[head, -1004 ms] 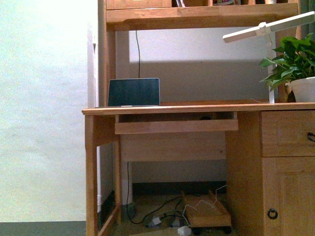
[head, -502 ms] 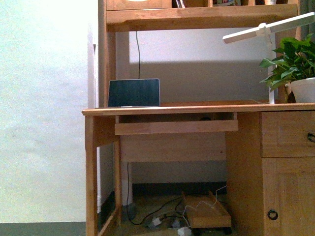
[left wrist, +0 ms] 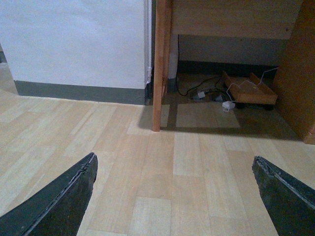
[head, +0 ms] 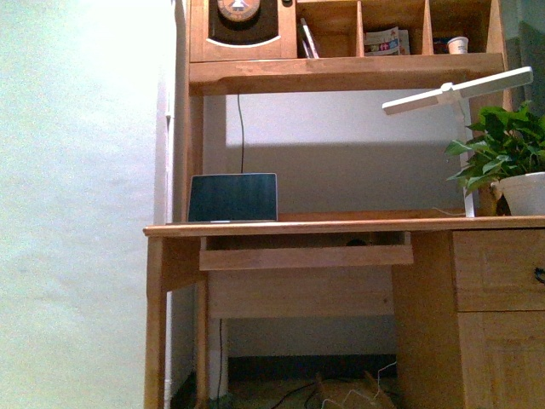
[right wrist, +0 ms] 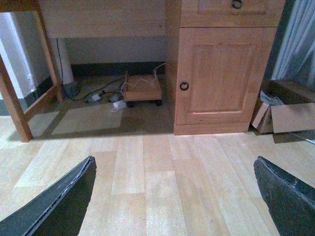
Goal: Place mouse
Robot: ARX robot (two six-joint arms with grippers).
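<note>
Your pull-out tray (head: pixel 305 256) under desk (head: pixel 341 227): small dark shape toward its right end, likely mouse (head: pixel 358 242), mostly hidden behind tray lip, so you can't confirm it. Upper cubbies hold folded paper (head: pixel 387 40) and small cup (head: pixel 458 44). White pot (head: pixel 526 192) holds plant, cut off at frame edge. Laptop (head: pixel 233 198) stands open at desk's left end; lamp (head: pixel 460 89) overhangs the right part. Your left gripper (left wrist: pixel 173 158) and right gripper (right wrist: pixel 173 160): jaws spread wide, nothing held, both over bare floor (left wrist: pixel 197 187). Cardboard box (right wrist: pixel 280 117) sits beside cabinet (right wrist: pixel 221 69).
</note>
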